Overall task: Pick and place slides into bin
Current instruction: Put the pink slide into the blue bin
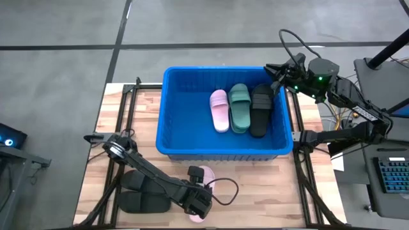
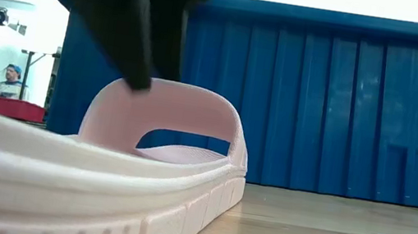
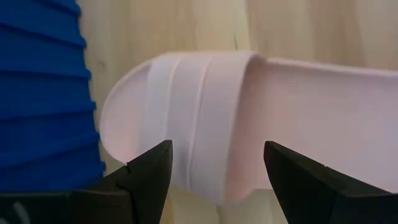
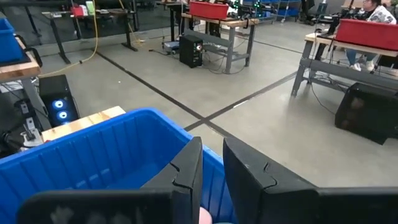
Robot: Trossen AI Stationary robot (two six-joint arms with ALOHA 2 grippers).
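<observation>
A light pink slide lies sole-down on the wooden table just in front of the blue bin. It also shows in the left wrist view and the low view. My left gripper is open over it, pointing down. Its two fingers are still above the slide, the left one over the wide strap. Whether they touch the strap, I cannot tell. The bin holds a pink slide, green slides and a black slide. My right gripper hangs above the bin's far right corner, empty, with a narrow gap between its fingers.
A pair of black slides lies at the table's near left, beside my left arm. The bin's near wall stands close behind the pink slide. Bare wood lies to the right of the slide. A desk with a keyboard stands off the table's right.
</observation>
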